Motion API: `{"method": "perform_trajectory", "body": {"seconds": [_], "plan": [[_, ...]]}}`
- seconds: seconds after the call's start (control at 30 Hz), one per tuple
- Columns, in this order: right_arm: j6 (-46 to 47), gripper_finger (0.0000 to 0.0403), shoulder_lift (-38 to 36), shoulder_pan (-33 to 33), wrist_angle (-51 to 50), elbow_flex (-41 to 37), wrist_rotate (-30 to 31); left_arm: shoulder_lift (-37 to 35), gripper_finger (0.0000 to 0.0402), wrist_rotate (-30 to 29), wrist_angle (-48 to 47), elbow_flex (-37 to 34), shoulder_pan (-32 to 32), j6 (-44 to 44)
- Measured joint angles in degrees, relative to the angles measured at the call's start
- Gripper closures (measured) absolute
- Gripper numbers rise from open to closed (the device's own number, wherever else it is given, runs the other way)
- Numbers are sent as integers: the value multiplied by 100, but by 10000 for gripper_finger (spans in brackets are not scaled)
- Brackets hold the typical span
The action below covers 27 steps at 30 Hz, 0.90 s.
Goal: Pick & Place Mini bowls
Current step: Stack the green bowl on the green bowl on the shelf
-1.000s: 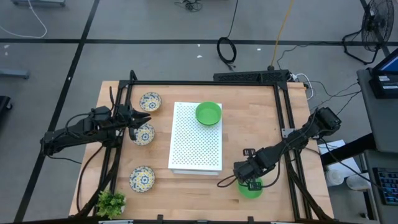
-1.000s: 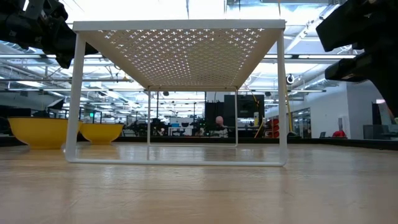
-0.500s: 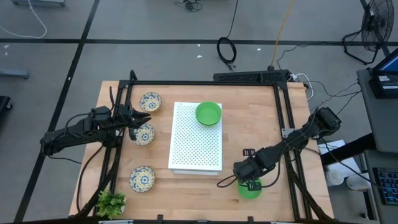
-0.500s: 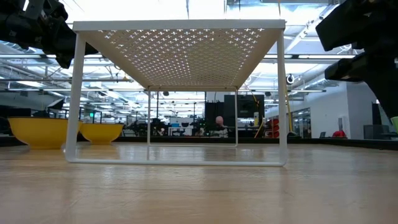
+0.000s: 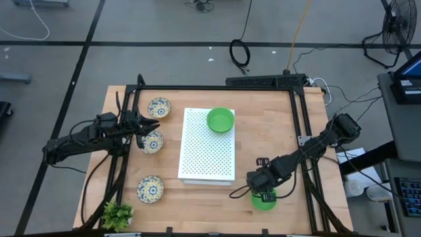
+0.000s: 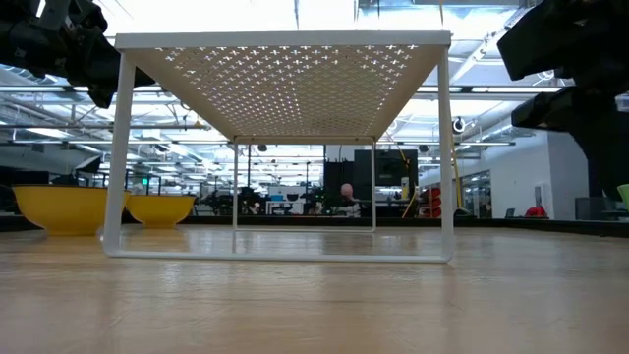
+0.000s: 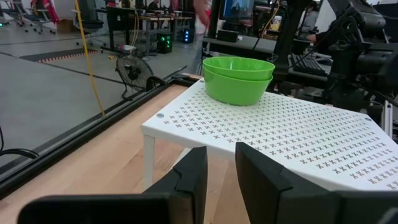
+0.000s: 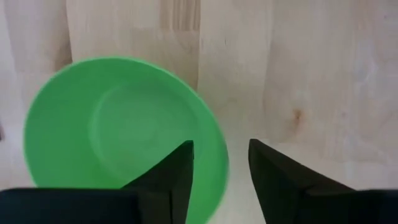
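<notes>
Stacked bowls [image 5: 220, 120] on the board's [image 5: 207, 155] far right corner.

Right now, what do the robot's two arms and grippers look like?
Both arms are dark, nearly black, built of slim jointed segments. The left arm shows bulkier blocks at its joints; the right arm has a boxy housing near its base and a thin black cable looping by its gripper. Each gripper's fingers are flat, dark, wedge-shaped blades. No markings are legible.

- The wooden table [image 5: 270, 125] stands on a grey floor [image 5: 171, 26].
- A fan [image 5: 398, 29] stands beside the table.
- Black cables [image 5: 240, 52] lie near the table.
</notes>
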Motion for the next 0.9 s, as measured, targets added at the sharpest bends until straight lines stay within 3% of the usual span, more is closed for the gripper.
{"method": "perform_trajectory", "body": {"seconds": [0.23, 0.9], "plan": [[98, 262, 4, -49, 335, -258, -444, 0, 314, 0, 0, 0, 1, 1], [-64, 299, 4, -74, 335, -258, -422, 0, 314, 0, 0, 0, 0, 0]]}}
